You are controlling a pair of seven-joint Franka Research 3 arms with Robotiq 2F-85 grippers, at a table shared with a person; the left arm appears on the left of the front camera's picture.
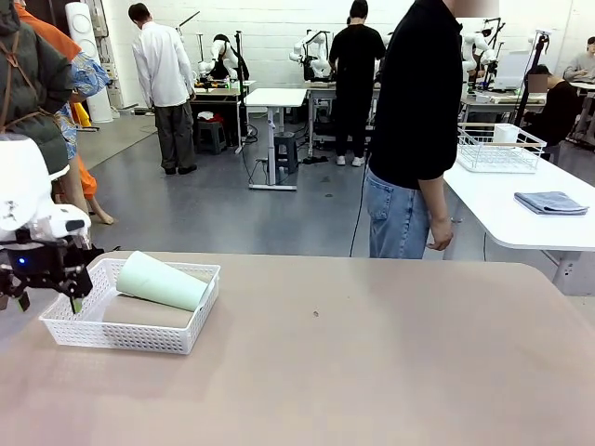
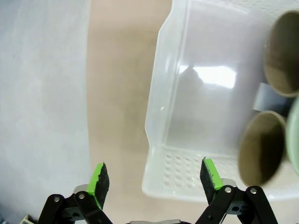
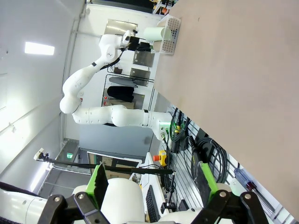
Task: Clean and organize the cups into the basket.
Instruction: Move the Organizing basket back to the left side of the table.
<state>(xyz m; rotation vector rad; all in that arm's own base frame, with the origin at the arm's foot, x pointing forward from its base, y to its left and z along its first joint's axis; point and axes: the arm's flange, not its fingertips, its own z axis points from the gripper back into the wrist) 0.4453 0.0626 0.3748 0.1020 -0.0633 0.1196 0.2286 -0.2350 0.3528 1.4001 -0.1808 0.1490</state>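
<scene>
- Left gripper [image 1: 48, 299] hangs at the basket's near-left corner, just outside its rim; fingers point down, spread apart, nothing between them.
- Left wrist view: left gripper [image 2: 155, 178] looks down on that corner. One green pad [image 2: 96, 183] is over bare table outside the basket, the other [image 2: 210, 171] over the perforated end wall.
- Basket [image 1: 85, 332] sits on the table's left side, close to the left edge. White, lattice sides.
- Green cup [image 1: 162, 281] lies on its side across the basket, tilted, one end propped on the right rim, resting over the beige cup.
- Beige cup [image 1: 149, 313] lies flat on the basket floor beneath it.
- Left wrist view: basket [image 2: 170, 88] floor is glossy and bare near the corner. Two brown open mouths show at right, one upper [image 2: 284, 53], one lower [image 2: 261, 148]; cannot tell whether one is a reflection. A sliver of green cup [image 2: 294, 135] at the right edge.
- Right gripper [image 3: 150, 179] has fingers apart, empty, pointing past the table edge toward the left arm's base and cabling.
- Right wrist view, far off: basket [image 3: 171, 29] with green cup [image 3: 154, 33] at the table's far end, the left gripper [image 3: 138, 44] beside them.
- Table [image 1: 372, 353] is tan.
- Person [image 1: 416, 130] in black top and jeans stands at the far side, arm hanging down.
- Behind: a white table with a wire rack [image 1: 499, 150] and a folded grey cloth [image 1: 551, 202].
</scene>
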